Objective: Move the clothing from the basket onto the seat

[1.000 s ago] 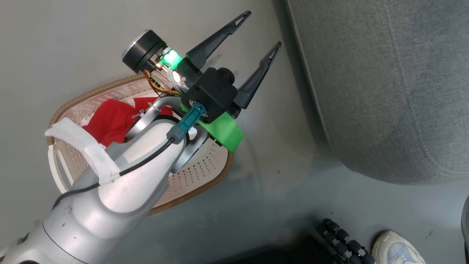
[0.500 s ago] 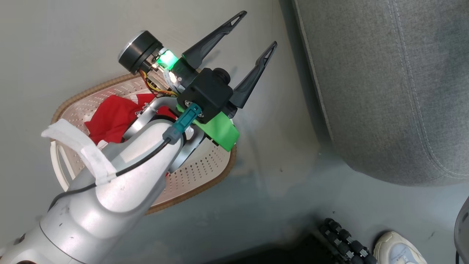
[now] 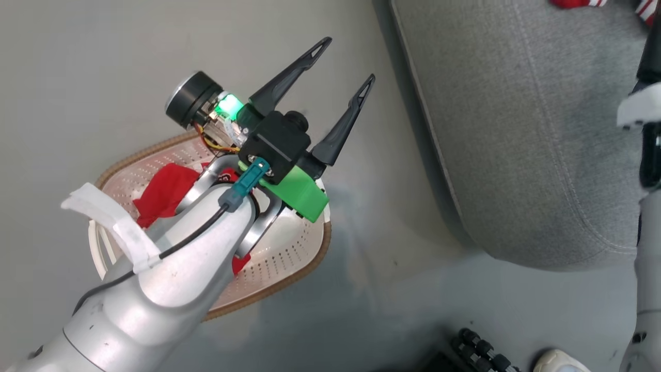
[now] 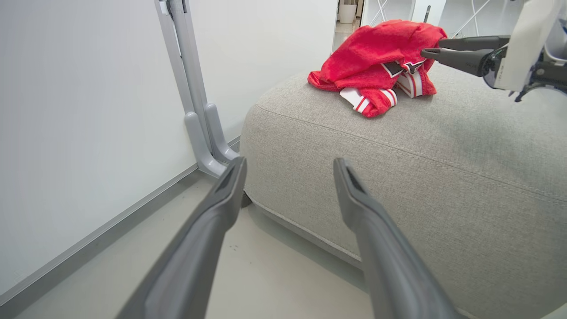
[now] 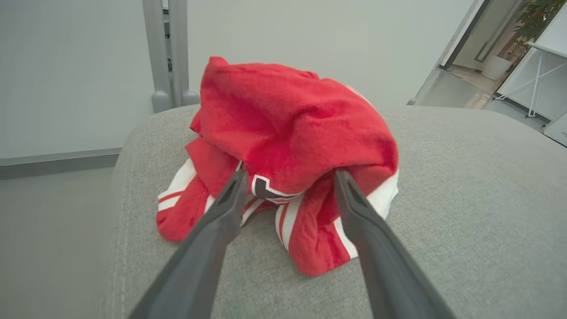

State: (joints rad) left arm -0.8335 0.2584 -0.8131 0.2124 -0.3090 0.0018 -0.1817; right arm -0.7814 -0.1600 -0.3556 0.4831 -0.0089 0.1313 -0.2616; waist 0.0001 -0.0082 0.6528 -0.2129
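The grey seat [image 3: 516,129] is set near the cream basket [image 3: 292,256] on the floor. 1 red-and-white striped garment [image 5: 288,133] is heaped on the seat near a rounded corner. 1 plainer red garment [image 3: 165,191] is seen in the basket, partly hidden by the left arm. The left gripper [image 3: 347,61] is held wide apart and empty over the floor between the basket and the seat. The right gripper [image 5: 291,175] is spread too, its fingertips touching the striped garment's folds.
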